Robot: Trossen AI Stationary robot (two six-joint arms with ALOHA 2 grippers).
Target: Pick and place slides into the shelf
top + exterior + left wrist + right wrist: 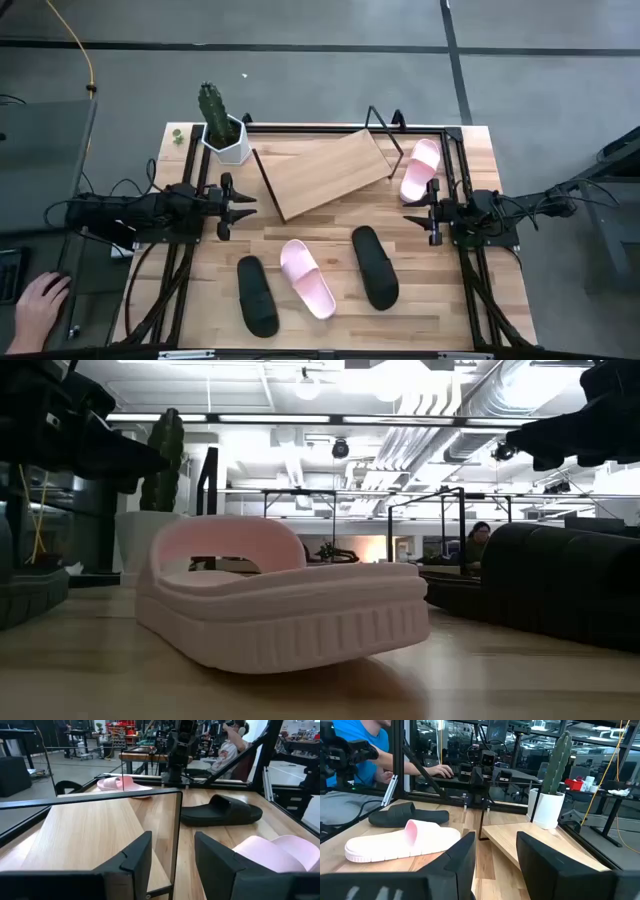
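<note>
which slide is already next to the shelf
The pink slide at the table's far right, just right of the shelf and beside the right gripper. The other pink slide and both black ones lie in the front row.

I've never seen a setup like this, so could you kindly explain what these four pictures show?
It is a two-armed robot at a wooden table. One picture looks straight down, one sits at tabletop level, and two come from cameras on the wrists. From above, the left gripper and right gripper wait at either side, jaws open, holding nothing. On the table lie two black slides, a pink slide between them, another pink slide by the right arm, the empty slanted shelf, and a potted cactus. A person's hand shows at the edge.
</note>
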